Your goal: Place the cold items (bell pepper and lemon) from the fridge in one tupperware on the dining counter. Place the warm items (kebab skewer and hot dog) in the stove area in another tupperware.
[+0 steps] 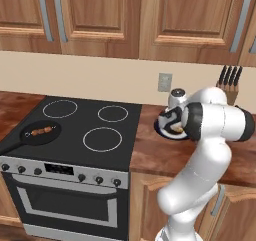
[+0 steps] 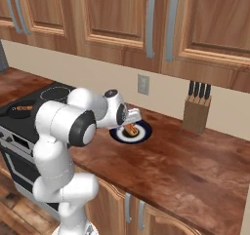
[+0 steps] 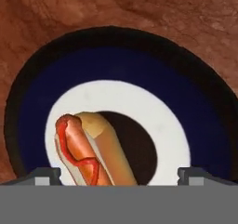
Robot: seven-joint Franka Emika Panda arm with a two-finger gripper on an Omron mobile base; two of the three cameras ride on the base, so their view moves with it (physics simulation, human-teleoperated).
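I hold the end effector (image 3: 119, 174) spread wide, empty, directly above the hot dog (image 3: 93, 148), which lies on a blue-rimmed plate (image 3: 195, 121) on the worktop (image 2: 195, 170), fingers straddling it for grasping.

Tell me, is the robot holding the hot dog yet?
No, nothing is held. The gripper is open, with its fingertips on either side of the hot dog, which lies on the plate.

Wood cabinets (image 1: 100, 20), beige wall (image 1: 100, 77), brown countertop (image 2: 195, 166), perhaps wooden floor (image 2: 14, 214)
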